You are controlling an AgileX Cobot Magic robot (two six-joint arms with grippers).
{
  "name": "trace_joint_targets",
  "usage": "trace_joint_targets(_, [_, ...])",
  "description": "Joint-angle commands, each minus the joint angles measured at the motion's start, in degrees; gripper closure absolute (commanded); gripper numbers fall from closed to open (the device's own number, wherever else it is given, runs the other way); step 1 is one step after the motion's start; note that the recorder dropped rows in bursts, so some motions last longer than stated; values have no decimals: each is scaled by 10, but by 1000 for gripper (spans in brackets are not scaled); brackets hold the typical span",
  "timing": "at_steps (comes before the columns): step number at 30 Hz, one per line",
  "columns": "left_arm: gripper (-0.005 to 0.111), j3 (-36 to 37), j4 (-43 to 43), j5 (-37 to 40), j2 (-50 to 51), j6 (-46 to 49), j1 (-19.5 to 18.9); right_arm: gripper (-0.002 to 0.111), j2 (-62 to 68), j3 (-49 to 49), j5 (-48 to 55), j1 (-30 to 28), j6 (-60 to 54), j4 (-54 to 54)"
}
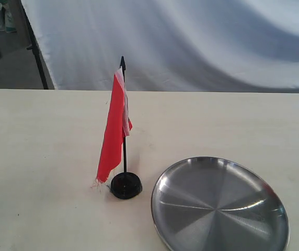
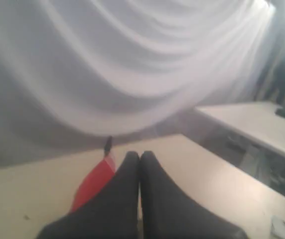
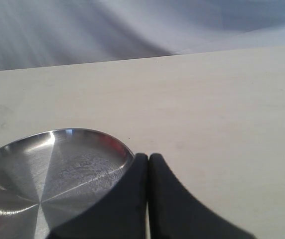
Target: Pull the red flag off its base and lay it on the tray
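Note:
The red flag [image 1: 113,130] stands upright on its thin black pole, plugged into the round black base [image 1: 126,185] on the table. To its right lies the silver tray [image 1: 220,206], nothing on it. Only my left gripper appears in the exterior view, as a dark blur at the left edge. In the left wrist view my left gripper [image 2: 140,155] is shut with nothing held, and the red flag [image 2: 93,183] shows just beyond it, partly hidden by the fingers. My right gripper [image 3: 148,157] is shut with nothing in it, beside the rim of the tray [image 3: 58,169].
The pale wooden table [image 1: 45,157] spreads wide around the flag and tray. A white cloth backdrop [image 1: 191,36] hangs behind its far edge, with a black stand leg [image 1: 36,55] at the back left. A second table [image 2: 257,124] shows in the left wrist view.

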State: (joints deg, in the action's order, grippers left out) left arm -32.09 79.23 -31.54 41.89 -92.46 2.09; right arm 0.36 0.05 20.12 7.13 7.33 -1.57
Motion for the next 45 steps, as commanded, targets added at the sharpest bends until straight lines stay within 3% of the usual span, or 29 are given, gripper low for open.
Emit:
trace_joint_targets(1, [107,-78,89,-64,185,-69,7,109,-4,-1,-3,-1,-1,-4])
trace_joint_targets(10, [107,-91,65,160,409,13,153,109,-4,-1,-3,-1,-1,-4])
trace_joint_targets(13, [106,-94,4,191,453,62,173,109,-4,-1,-3,-1,-1,-4])
trace_joint_targets(16, [100,-103,-17,164,499,88,174,109,-4,-1,-3,-1,-1,-4])
trace_joint_targets(19, [85,-119,-42,154,541,88,174,109,-4,-1,-3,-1,-1,-4])
trace_joint_targets(24, [40,-132,-52,151,579,90,174,109,-4,-1,-3,-1,-1,-4])
trace_joint_targets(26, [33,-133,-52,150,582,100,174,109,-4,-1,-3,-1,-1,-4])
trace_joint_targets(34, [48,-141,-52,94,581,168,174,109,-4,-1,-3,-1,-1,-4])
trace_joint_targets(40, [48,-150,-118,94,582,247,174,109,-4,-1,-3,-1,-1,-4])
trace_joint_targets(45, [49,-150,-123,97,582,266,174,109,-4,-1,-3,-1,-1,-4])
